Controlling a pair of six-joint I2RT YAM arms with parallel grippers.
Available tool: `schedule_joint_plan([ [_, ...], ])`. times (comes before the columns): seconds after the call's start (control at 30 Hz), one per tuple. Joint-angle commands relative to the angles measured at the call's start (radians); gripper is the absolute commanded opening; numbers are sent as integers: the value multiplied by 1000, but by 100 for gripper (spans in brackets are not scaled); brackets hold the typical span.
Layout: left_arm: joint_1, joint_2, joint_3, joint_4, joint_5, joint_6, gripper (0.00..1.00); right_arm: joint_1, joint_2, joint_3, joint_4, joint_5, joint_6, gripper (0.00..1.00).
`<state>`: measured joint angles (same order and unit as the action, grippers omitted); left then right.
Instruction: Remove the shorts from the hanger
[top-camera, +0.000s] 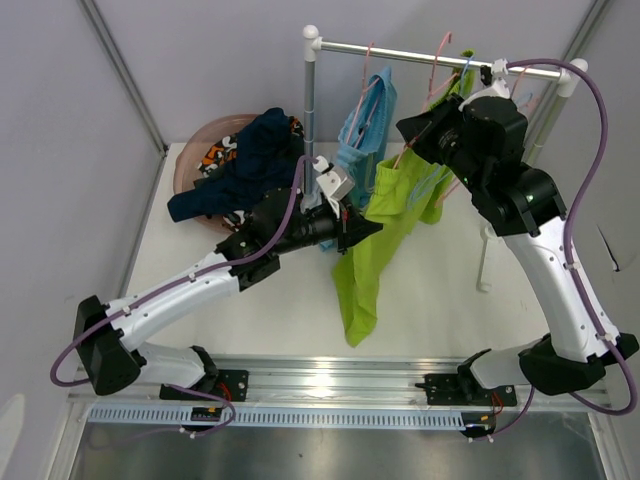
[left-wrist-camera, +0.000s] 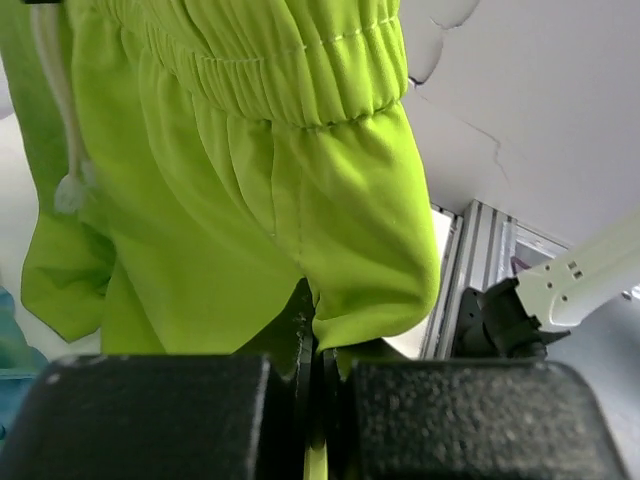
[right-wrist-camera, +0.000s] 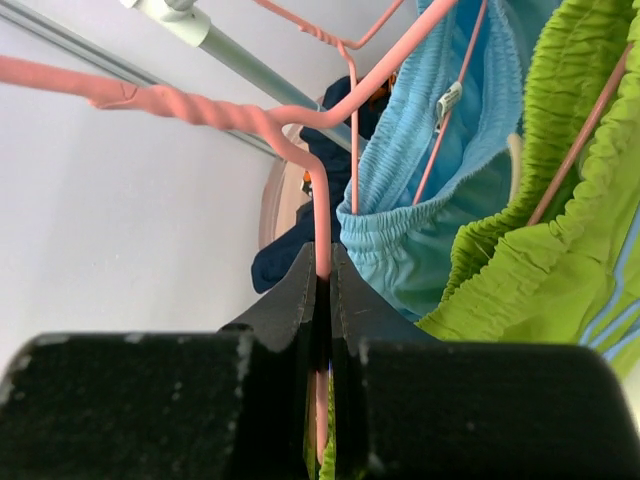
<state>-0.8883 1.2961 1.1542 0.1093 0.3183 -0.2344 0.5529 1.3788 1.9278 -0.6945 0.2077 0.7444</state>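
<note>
Lime green shorts (top-camera: 375, 245) hang from a pink hanger (top-camera: 415, 135) below the rail (top-camera: 430, 55), one leg drooping to the table. My left gripper (top-camera: 362, 228) is shut on the lime green shorts' fabric (left-wrist-camera: 300, 200). My right gripper (top-camera: 415, 128) is shut on the pink hanger's wire (right-wrist-camera: 322, 215). Light blue shorts (top-camera: 365, 125) hang on another pink hanger beside them, also in the right wrist view (right-wrist-camera: 420, 190). Dark navy shorts (top-camera: 245, 165) and blotch-patterned shorts (top-camera: 215, 155) lie in a basket.
A pink round basket (top-camera: 195, 150) stands at the back left. The rack's white post (top-camera: 310, 95) rises between the basket and the hanging shorts. Its other white post (top-camera: 484, 262) stands at the right. Another empty pink hanger (top-camera: 440, 60) hangs on the rail.
</note>
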Motion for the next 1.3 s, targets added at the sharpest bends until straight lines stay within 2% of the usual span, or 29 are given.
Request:
schedule_joint_plan([
  [0.0, -17, -1, 38, 69, -123, 21, 0, 5, -67, 19, 96, -13, 16, 0],
  [0.1, -31, -32, 4, 79, -137, 26, 0, 5, -70, 22, 98, -2, 7, 0],
  [0.2, -96, -111, -65, 59, -174, 32, 0, -17, -49, 63, 89, -1, -11, 0],
  [0.23, -119, -142, -152, 61, -209, 33, 0, -30, -37, 83, 82, -14, -14, 0],
  [0.4, -267, -300, -373, 30, -376, 14, 0, -123, 38, 220, 29, -103, -13, 0],
  [0.47, -278, -348, -440, 13, -410, -6, 0, -143, 40, 226, 21, -117, -14, 0],
  [0.57, -276, -370, -446, -8, -442, 6, 0, -153, 16, 183, 30, -131, 7, 0],
  [0.7, -273, -290, -339, -20, -478, 55, 0, -153, -33, 100, 61, -175, 47, 0],
  [0.77, -265, -173, -246, -60, -530, 72, 0, -150, -55, 85, 47, -197, 85, 0],
  [0.8, -247, -125, -120, -80, -585, 75, 0, -142, -66, 73, 47, -256, 105, 0],
  [0.87, -224, -23, -26, -159, -648, 76, 0, -125, -110, -2, 84, -318, 148, 0],
  [0.93, -174, 118, 164, -212, -686, 70, 0, -93, -138, -58, 113, -418, 232, 0],
  [1.07, -86, 296, 441, -345, -688, 46, 0, -42, -202, -144, 164, -499, 331, 0],
  [1.17, -57, 335, 495, -407, -709, 49, 0, -39, -219, -136, 168, -537, 363, 0],
  [1.23, -57, 283, 477, -407, -720, 40, 0, -42, -221, -106, 142, -527, 342, 0],
  [1.27, -57, 252, 407, -399, -716, 34, 0, -50, -218, -93, 135, -530, 336, 0],
])
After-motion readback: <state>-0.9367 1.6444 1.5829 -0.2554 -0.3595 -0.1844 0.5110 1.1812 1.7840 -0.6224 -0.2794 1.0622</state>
